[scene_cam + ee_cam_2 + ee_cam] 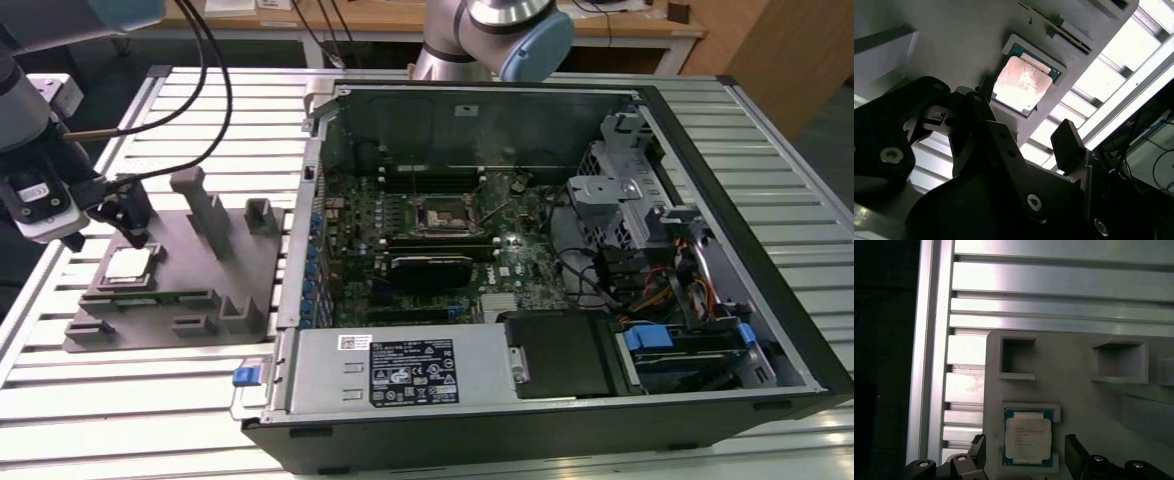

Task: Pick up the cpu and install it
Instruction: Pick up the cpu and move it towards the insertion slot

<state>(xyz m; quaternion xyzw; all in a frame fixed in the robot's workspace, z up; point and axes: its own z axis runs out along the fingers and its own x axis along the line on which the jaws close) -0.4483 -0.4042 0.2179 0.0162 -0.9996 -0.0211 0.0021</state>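
Gripper (pixel 107 238), two black fingers (pixel 1072 452): spread wide, empty, one to each side of the small flat square cpu with a pale silver metal top (pixel 1028 439), clear of it. Cpu: lies flat in a shallow square recess of the grey moulded plastic fixture with upright posts (pixel 200 300). Fixture: on the slatted aluminium table (pixel 134 400). Open black computer case (pixel 747 200): just beside the fixture, at the exterior view's right; its dark square socket (pixel 441 213) well apart from the cpu.
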